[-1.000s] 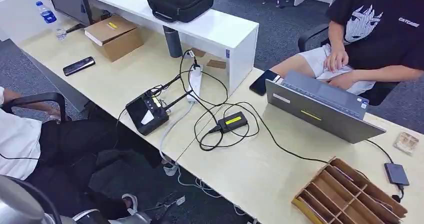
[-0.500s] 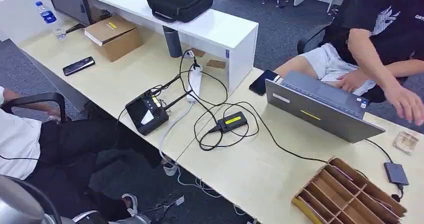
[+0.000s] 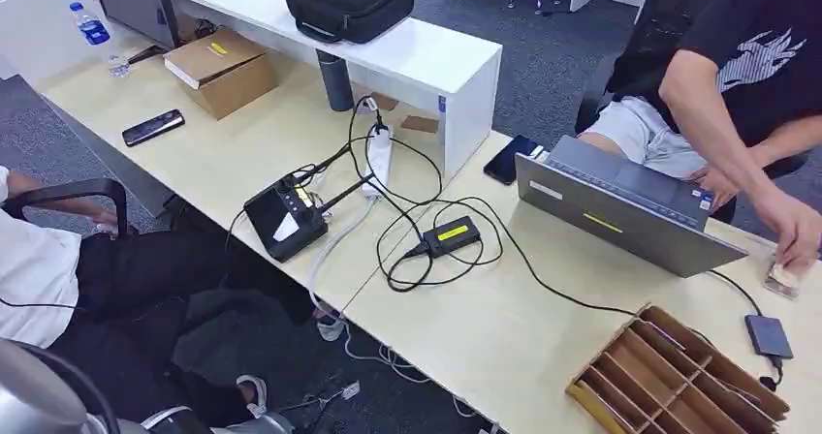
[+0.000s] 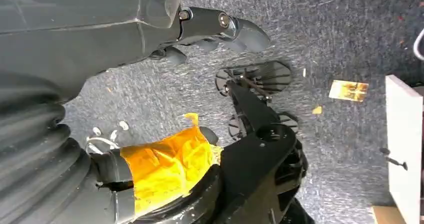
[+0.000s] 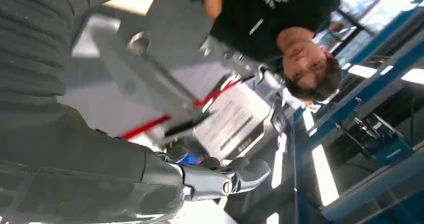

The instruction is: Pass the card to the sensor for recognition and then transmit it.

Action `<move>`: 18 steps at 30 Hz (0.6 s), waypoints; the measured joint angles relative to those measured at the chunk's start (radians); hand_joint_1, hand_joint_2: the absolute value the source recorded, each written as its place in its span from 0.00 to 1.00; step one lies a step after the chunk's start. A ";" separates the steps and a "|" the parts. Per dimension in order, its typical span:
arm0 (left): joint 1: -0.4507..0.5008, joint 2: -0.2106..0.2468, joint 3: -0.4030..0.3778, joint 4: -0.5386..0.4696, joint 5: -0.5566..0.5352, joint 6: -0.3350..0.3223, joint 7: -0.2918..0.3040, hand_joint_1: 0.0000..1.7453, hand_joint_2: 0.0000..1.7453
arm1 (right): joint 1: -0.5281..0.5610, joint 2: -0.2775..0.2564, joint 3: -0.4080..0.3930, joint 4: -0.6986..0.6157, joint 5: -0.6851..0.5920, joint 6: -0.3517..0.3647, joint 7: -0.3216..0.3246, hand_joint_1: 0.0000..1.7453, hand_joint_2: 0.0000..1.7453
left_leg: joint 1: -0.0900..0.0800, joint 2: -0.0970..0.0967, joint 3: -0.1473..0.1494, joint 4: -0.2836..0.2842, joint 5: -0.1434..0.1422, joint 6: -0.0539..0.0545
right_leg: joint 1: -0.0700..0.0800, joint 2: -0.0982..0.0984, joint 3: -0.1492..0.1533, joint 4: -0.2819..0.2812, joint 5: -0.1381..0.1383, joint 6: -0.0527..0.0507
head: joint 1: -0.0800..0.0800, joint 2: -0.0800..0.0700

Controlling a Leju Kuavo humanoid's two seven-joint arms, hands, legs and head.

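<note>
Left robot hand [image 4: 150,29], right robot hand [image 5: 150,184]: empty, fingers apart.

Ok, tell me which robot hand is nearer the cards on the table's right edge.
Right, likely. The right hand points toward the laptop, beside which the cards lie; the left hand hangs over the carpet.

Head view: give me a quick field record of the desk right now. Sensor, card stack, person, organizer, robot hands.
sensor: likely the small black box, cabled, near the desk's right edge
card stack: small stack at the desk's far right edge
person: seated behind the laptop, hand reaching down onto the card stack
organizer: brown slotted tray, near right corner; contents cannot be told
left hand: hanging over the carpet, holds nothing
right hand: raised, holds nothing
task state: card not yet picked up by the robot
</note>
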 joint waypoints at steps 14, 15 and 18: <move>-0.056 -0.002 -0.026 0.000 -0.067 -0.022 0.079 0.00 1.00 | -0.431 -0.044 0.252 0.497 0.342 -0.045 0.255 0.00 1.00 | 0.000 -0.002 0.000 0.000 0.003 -0.001 | 0.000 -0.001 0.000 0.000 0.002 0.000 | 0.000 0.000; -0.058 -0.002 -0.028 0.000 -0.069 -0.023 0.082 0.00 1.00 | -0.449 -0.044 0.259 0.528 0.342 -0.053 0.254 0.00 1.00 | 0.000 -0.002 0.000 0.001 0.003 -0.001 | 0.000 -0.001 0.000 0.000 0.002 0.000 | 0.000 0.000; -0.065 -0.004 -0.032 0.000 -0.075 -0.024 0.084 0.00 1.00 | -0.490 -0.043 0.271 0.597 0.340 -0.070 0.244 1.00 1.00 | 0.000 -0.002 -0.001 0.001 0.003 -0.001 | 0.000 -0.002 0.000 0.000 0.002 -0.001 | 0.000 0.000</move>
